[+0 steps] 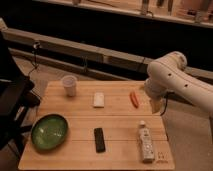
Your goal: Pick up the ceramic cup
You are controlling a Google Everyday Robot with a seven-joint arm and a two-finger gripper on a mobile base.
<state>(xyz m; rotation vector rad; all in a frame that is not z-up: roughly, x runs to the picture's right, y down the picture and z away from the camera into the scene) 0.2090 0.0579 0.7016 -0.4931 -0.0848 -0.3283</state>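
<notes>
The ceramic cup (69,85) stands upright near the far corner of the wooden table (120,126), on the green bowl's (50,132) side. The gripper (155,106) hangs at the opposite edge, fingers spread and empty, so the cup lies well across the table, beyond the white block (99,99).

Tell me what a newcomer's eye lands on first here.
The big white arm on the right stands out, its hand hanging open and empty at the wooden table's right edge, near a small orange object. Next comes the green bowl at the front left; the ceramic cup stands back left, far from the hand.
</notes>
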